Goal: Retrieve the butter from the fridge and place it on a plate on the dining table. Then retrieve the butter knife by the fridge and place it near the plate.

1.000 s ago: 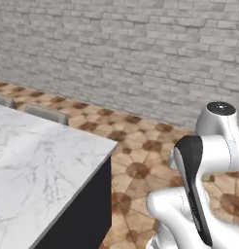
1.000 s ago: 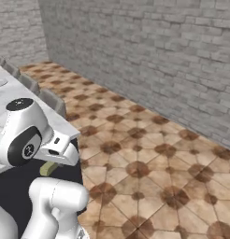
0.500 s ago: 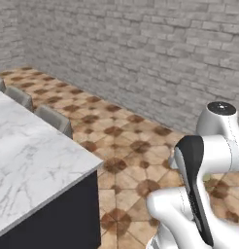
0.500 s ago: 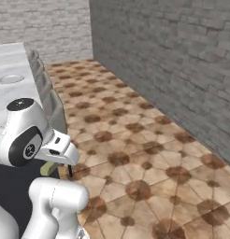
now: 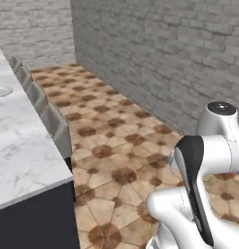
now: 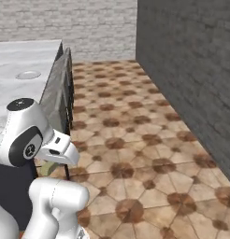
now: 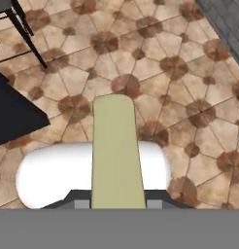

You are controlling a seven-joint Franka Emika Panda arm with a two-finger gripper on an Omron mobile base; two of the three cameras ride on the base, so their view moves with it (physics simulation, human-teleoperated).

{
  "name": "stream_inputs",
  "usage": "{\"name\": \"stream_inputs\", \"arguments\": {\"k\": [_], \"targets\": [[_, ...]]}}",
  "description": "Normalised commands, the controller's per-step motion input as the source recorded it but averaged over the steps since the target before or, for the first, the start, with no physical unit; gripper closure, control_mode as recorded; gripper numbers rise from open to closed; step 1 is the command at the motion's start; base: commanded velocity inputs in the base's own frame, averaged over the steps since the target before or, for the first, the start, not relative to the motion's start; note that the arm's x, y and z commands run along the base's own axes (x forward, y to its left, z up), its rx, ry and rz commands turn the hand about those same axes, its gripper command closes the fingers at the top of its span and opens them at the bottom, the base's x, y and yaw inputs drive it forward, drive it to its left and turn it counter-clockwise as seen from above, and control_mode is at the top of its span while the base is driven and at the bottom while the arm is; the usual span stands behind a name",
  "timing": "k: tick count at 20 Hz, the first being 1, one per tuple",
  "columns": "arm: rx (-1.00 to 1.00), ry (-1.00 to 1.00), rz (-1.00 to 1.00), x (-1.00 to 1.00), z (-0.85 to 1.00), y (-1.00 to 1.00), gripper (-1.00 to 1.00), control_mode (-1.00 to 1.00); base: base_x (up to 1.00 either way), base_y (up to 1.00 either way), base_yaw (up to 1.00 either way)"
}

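The white arm is folded up close over its base, hand pointing down. The gripper (image 7: 116, 202) is closed on the butter (image 7: 116, 155).

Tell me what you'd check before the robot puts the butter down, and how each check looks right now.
1. Butter held in the gripper: ok, the stick juts out from it.
2. Plate visible on the dining table: ok.
3. Plate bare: ok.
4. Gripper over the plate: not ok, tiled floor lies below the butter.
5. Seats tucked against the table: ok.
6. Exact finger contact: cannot tell.
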Motion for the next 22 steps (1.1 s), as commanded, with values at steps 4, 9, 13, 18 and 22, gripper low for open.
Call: {"name": "stream_inputs", "arguments": {"k": [4, 9, 13, 18, 22], "targets": [[0.00, 0.00, 0.00, 0.00, 0.00, 0.00, 1.00, 1.00, 0.70, -1.00, 0.43], [0.00, 0.00, 0.00, 0.00, 0.00, 0.00, 1.00, 1.00, 0.79, -0.77, 0.51], [0.00, 0.00, 0.00, 0.00, 0.00, 0.00, 1.00, 1.00, 0.90, -0.46, 0.60], [0.00, 0.00, 0.00, 0.00, 0.00, 0.00, 1.00, 1.00, 0.93, -0.58, 0.61], [0.00, 0.00, 0.00, 0.00, 0.00, 0.00, 1.00, 1.00, 0.79, -0.75, 0.59]]}}
